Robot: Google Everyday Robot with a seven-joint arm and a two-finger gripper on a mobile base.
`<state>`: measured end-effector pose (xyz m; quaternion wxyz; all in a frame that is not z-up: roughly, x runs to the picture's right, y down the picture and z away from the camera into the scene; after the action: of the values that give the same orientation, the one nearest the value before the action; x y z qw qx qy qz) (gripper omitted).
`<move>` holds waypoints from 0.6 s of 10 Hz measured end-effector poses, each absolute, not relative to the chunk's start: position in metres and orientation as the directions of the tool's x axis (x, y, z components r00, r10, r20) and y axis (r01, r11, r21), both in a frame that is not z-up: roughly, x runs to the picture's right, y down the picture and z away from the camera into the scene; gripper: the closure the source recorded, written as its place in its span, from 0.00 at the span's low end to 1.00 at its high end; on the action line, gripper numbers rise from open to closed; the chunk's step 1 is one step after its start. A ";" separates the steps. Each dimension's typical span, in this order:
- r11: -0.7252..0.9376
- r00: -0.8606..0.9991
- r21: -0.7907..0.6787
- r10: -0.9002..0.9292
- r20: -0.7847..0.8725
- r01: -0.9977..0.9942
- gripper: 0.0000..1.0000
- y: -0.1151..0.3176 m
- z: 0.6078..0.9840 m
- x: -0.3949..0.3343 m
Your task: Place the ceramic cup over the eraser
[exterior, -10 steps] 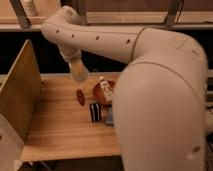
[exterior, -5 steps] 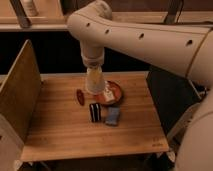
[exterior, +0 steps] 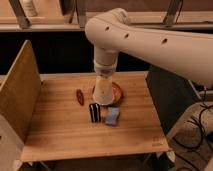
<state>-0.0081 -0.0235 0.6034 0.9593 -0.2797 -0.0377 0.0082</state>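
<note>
Over desk (exterior: pixel 60 135) centre, camera view: my hand (exterior: pixel 104 80) closed, apparently empty, just behind eraser (exterior: pixel 94 112). I'd pick up cup, centre it above eraser, lower straight, clear of blue pad (exterior: pixel 112 116).

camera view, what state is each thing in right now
gripper: shut, apparently empty, over the table
ceramic cup: not in the gripper
eraser: upright on the table, not yet covered
reddish-brown dish: flat on the table, partly hidden by the gripper
light blue pad: lying flat beside the eraser
dark red oval piece: lying flat, left of the dish
</note>
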 end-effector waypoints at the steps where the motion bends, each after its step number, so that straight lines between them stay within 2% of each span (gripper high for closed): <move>1: 0.842 0.997 -0.539 0.035 0.074 0.010 1.00 -0.023 0.603 -0.012; 3: 0.843 0.997 -0.537 0.031 0.072 0.013 1.00 -0.023 0.606 -0.011; 6: 0.843 0.992 -0.530 -0.028 0.125 0.091 1.00 -0.019 0.633 -0.043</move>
<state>-0.0433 -0.0193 0.6330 0.9583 -0.2783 -0.0564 -0.0310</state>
